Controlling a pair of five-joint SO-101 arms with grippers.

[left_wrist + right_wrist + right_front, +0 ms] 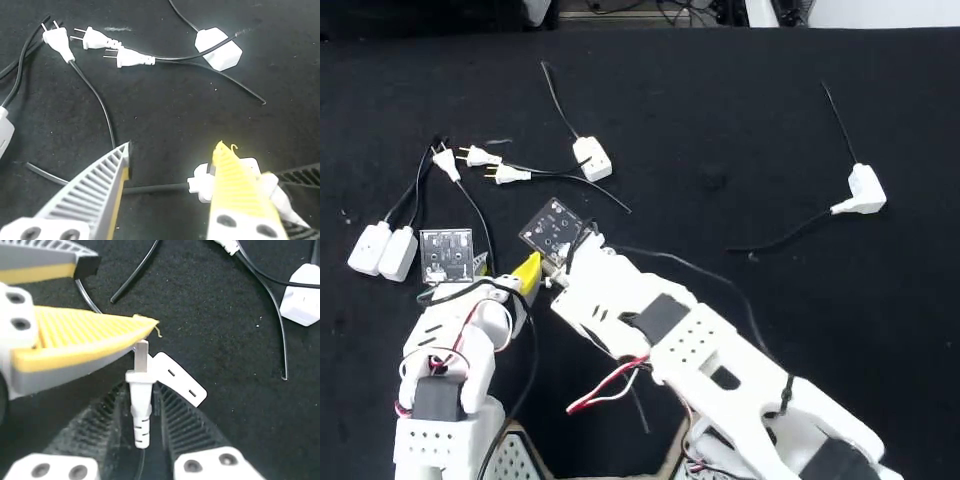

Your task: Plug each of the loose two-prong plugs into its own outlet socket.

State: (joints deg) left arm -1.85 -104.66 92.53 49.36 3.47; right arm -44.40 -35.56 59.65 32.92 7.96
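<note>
Right pincer (142, 390) of mine is clamping a white two-prong plug (141, 412) just beside an outlet socket (182, 382), left of centre in the high view, while my left pincer (172, 150) is hanging apart over them.

Black-covered table (720, 110); lying on it: three white two-prong plugs (480, 156), clustered far left, black cords trailing; pair of white outlet sockets (382, 250), touching, at the left edge; single outlet socket (592, 158) near the plugs; corded outlet socket (865, 190) well apart, right. Two square grey plates (447, 255), camera boards on my arms.

No legible text or markings
</note>
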